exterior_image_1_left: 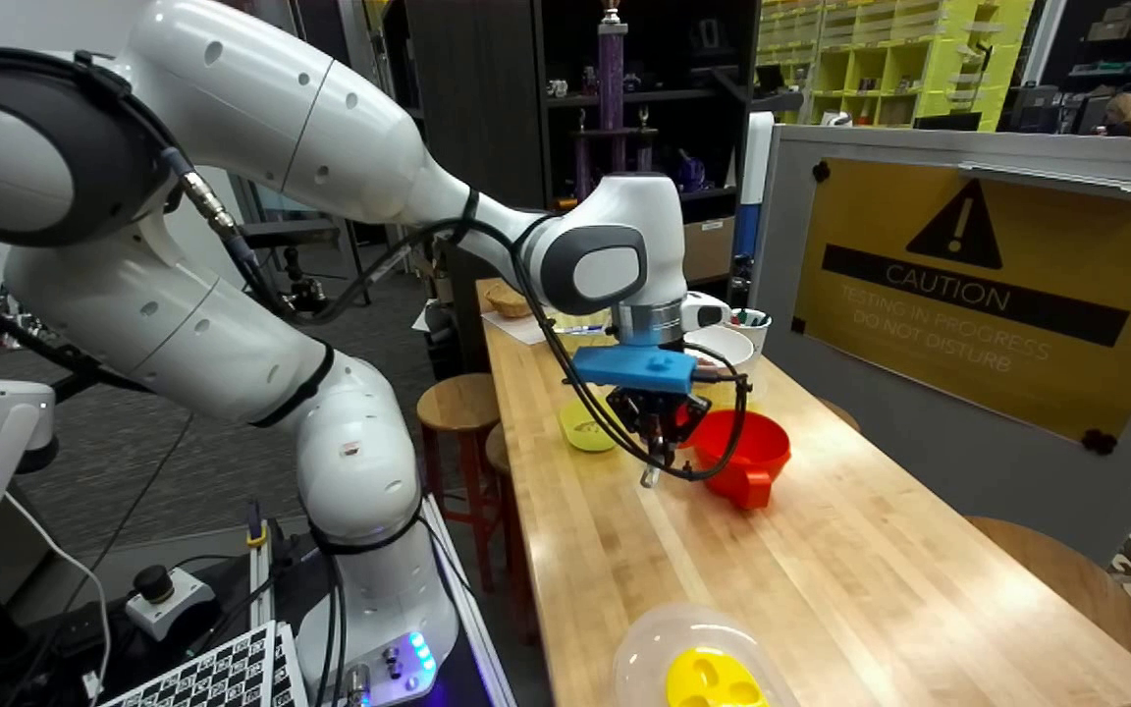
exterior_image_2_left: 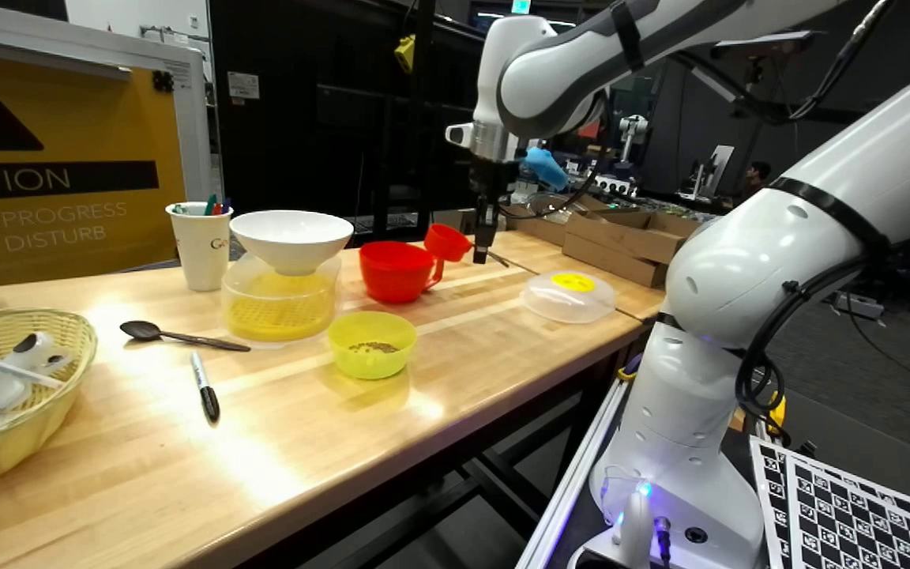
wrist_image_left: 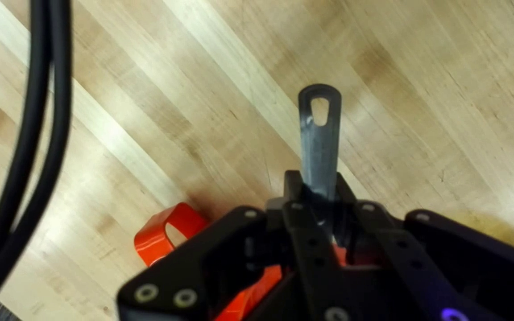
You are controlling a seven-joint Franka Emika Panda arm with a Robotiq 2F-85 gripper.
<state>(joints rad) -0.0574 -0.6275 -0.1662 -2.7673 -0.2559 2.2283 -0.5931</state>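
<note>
My gripper (wrist_image_left: 315,191) is shut on the grey handle (wrist_image_left: 320,142) of a small red scoop (exterior_image_2_left: 447,242). The handle's end, with its slot, sticks out past the fingertips. In an exterior view the scoop is tilted in the air beside the fingers (exterior_image_2_left: 483,253). A larger red bowl with a handle (exterior_image_2_left: 396,273) stands on the table close by. It also shows in an exterior view (exterior_image_1_left: 747,452), and its handle shows in the wrist view (wrist_image_left: 167,232). A yellow-green bowl (exterior_image_2_left: 372,348) with small brown bits inside stands nearer the table edge; it shows in both exterior views (exterior_image_1_left: 585,427).
A white bowl (exterior_image_2_left: 291,237) sits on a clear and yellow container (exterior_image_2_left: 281,308). A paper cup of pens (exterior_image_2_left: 202,246), a black spoon (exterior_image_2_left: 186,338), a marker (exterior_image_2_left: 204,387) and a wicker basket (exterior_image_2_left: 36,419) are around it. A clear lid with a yellow top (exterior_image_1_left: 659,638) lies opposite.
</note>
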